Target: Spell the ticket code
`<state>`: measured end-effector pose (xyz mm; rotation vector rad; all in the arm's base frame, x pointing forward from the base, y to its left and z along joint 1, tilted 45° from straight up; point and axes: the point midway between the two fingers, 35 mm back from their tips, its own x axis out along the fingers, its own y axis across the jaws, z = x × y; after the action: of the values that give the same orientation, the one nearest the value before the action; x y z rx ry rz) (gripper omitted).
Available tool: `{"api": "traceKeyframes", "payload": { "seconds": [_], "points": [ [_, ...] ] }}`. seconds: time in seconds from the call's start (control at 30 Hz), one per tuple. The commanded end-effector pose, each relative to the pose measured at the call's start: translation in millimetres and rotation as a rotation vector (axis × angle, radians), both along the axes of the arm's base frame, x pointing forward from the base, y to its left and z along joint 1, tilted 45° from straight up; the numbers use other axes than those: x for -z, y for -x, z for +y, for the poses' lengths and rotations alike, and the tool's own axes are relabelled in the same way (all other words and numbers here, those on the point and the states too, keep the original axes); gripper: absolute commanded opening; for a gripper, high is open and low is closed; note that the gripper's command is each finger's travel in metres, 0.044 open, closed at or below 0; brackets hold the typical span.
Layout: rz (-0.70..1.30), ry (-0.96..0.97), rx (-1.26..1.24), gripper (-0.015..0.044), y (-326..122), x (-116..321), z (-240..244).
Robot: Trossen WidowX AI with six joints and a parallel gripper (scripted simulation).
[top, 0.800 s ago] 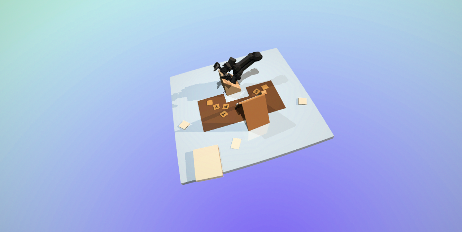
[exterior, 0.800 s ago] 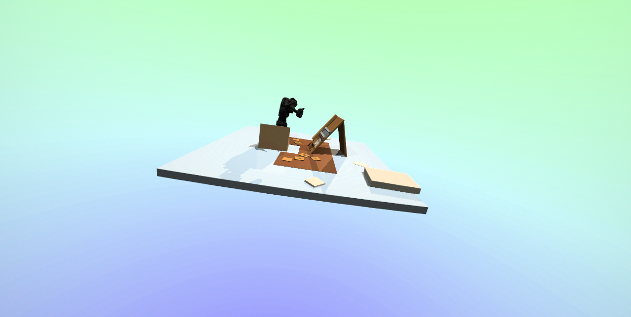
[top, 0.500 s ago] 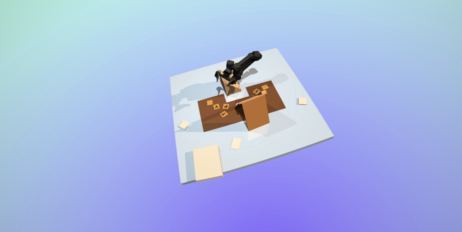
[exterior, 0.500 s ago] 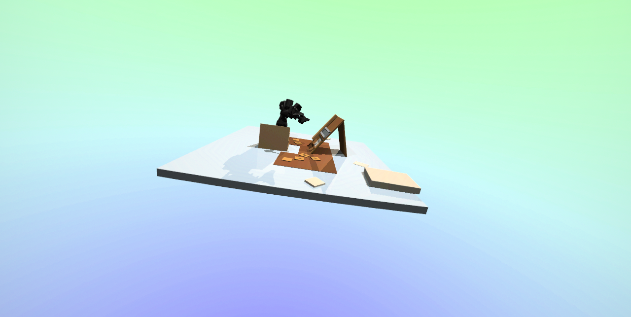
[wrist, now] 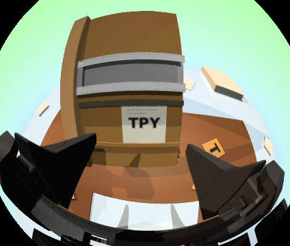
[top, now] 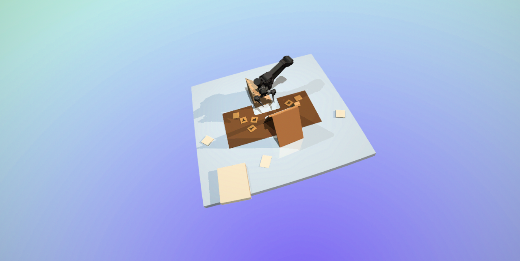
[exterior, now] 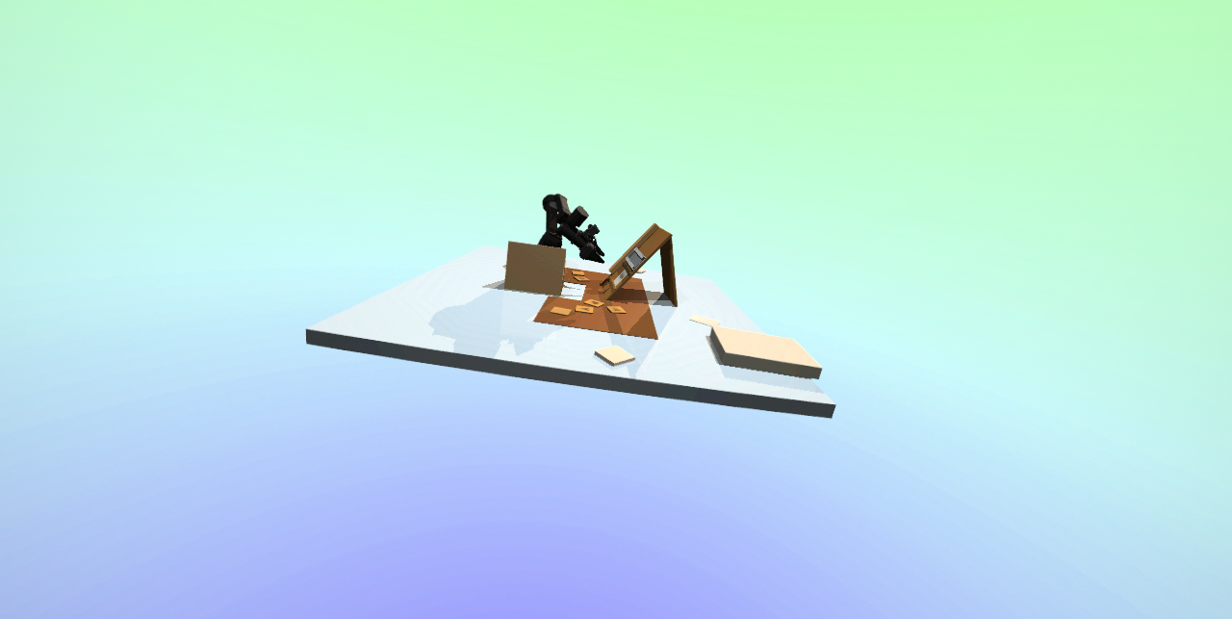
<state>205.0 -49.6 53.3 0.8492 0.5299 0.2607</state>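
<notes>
My gripper (top: 268, 104) (exterior: 601, 259) (wrist: 141, 143) is open and empty, in the air facing the leaning board (top: 289, 128) (wrist: 131, 32). The board's grey rail (wrist: 131, 88) shows no tiles. The ticket (wrist: 144, 135) below it reads TPY. The T tile (top: 251, 128) (wrist: 213, 148), P tile (top: 254, 119) and Y tile (top: 243, 119) lie flat on the brown mat (top: 236, 141), with a tile (top: 235, 115) whose face shows no readable letter. On the board's other side lie an S-like tile (top: 288, 102), another tile (top: 297, 97) and a tile (top: 297, 104) partly hidden by the board.
An upright wooden panel (exterior: 533, 269) stands beside the arm's base. A large pale block (top: 234, 183) (exterior: 764, 349) (wrist: 223, 80) lies at a counter corner. Small pale pieces (top: 207, 140) lie around the mat, one (top: 340, 113) near the far right edge, another (top: 265, 161) behind the board.
</notes>
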Motion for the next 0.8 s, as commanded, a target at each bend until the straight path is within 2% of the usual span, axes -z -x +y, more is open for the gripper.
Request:
{"api": "traceKeyframes", "payload": {
  "seconds": [0.0, 0.3, 0.77],
  "points": [
    [-0.008, -0.019, -0.016, 0.0440, -0.8, -3.6, 2.6],
    [-0.023, 0.018, -0.032, 0.0440, -1.1, -5.4, 0.7],
    [-0.393, 0.756, -0.403, 0.0440, 4.6, -65.7, -24.5]
  ]
}}
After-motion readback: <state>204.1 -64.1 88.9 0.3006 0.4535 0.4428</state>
